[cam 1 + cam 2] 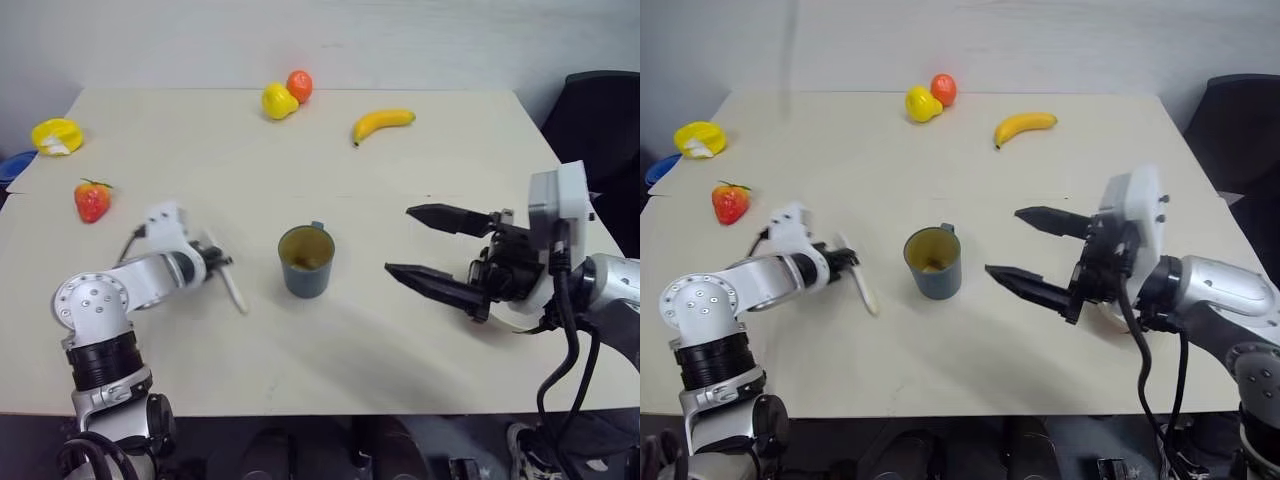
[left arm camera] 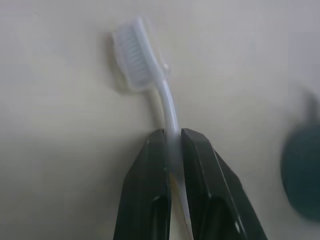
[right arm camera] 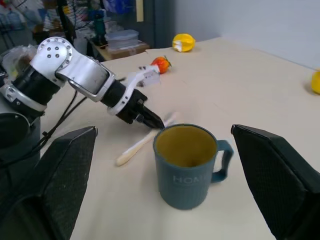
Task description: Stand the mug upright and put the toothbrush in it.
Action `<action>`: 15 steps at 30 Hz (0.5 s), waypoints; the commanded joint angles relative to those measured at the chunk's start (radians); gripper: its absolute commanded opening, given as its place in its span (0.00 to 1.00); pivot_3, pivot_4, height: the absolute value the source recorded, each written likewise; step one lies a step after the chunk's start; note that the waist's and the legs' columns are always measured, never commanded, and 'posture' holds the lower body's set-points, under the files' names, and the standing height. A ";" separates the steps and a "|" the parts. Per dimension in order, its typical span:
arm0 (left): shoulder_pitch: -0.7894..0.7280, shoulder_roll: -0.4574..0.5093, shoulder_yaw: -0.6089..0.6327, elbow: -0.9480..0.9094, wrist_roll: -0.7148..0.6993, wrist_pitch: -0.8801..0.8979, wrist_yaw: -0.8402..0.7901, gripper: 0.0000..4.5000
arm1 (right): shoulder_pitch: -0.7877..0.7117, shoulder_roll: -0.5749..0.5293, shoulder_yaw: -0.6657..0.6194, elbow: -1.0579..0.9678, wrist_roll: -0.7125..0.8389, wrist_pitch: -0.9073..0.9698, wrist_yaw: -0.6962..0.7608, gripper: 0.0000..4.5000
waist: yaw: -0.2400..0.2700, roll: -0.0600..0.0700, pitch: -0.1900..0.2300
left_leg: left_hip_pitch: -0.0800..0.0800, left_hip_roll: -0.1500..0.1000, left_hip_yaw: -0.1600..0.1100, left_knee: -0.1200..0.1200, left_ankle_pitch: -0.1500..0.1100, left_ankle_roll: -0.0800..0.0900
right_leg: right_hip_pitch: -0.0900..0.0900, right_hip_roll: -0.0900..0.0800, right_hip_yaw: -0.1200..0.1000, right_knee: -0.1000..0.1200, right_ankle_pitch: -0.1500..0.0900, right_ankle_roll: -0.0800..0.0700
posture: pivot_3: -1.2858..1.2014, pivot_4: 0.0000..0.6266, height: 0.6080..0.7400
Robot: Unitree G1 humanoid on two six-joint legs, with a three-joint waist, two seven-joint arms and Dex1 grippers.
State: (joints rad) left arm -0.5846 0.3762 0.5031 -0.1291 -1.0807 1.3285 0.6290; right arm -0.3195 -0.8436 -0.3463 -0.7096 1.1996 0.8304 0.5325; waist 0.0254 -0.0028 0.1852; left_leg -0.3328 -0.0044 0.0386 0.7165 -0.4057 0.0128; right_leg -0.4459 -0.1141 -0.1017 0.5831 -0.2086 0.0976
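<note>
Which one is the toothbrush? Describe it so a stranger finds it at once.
Start at the beige table and find the blue mug standing near its middle. On the robot's left of the mug, the left end effector is shut on the toothbrush. It is the one slim, all-white stick, unlike the coloured fruit farther off.

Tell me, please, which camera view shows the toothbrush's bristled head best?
The left wrist view: the toothbrush shows its bristles beyond the shut left gripper. Both eye views and the right wrist view show just a slim white stick.
</note>
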 commanded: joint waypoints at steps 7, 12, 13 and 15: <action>-0.196 0.011 -0.057 -0.115 -0.002 -0.337 -0.450 0.03 | 0.070 -0.005 -0.062 -0.035 0.041 -0.041 -0.110 1.00 | 0.007 0.000 0.000 | -0.002 -0.001 0.006 0.002 0.000 0.000 | 0.001 0.000 -0.002 -0.001 0.000 0.000 | 0.52 0.24 1.00; -0.216 0.097 -0.250 -0.162 0.093 -0.378 -0.702 0.03 | 0.080 -0.013 -0.054 -0.028 0.024 -0.053 -0.121 1.00 | 0.001 0.000 0.000 | -0.001 -0.001 0.008 0.000 0.000 0.000 | 0.001 0.000 -0.002 -0.001 0.000 0.000 | 0.52 0.24 1.00; -0.204 0.130 -0.291 -0.178 0.129 -0.395 -0.760 0.03 | 0.082 -0.013 -0.054 -0.027 0.020 -0.054 -0.126 1.00 | 0.000 0.000 0.000 | -0.001 0.000 0.008 0.000 0.000 0.000 | 0.000 0.001 -0.002 -0.001 0.000 0.000 | 0.52 0.24 1.00; -0.183 0.185 -0.341 -0.196 0.181 -0.428 -0.852 0.03 | 0.087 -0.013 -0.057 -0.028 0.015 -0.055 -0.130 1.00 | -0.004 0.000 0.000 | -0.001 0.000 0.009 0.000 0.000 0.000 | 0.000 0.001 -0.002 -0.002 0.000 0.000 | 0.52 0.24 1.00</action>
State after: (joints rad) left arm -0.7743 0.5201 0.1818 -0.2746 -0.9456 0.9459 -0.1387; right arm -0.2307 -0.8435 -0.3719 -0.7132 1.2150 0.8025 0.4084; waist 0.0217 -0.0029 0.1854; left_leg -0.3335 -0.0037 0.0480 0.7155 -0.4056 0.0129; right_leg -0.4457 -0.1126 -0.1032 0.5814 -0.2089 0.0971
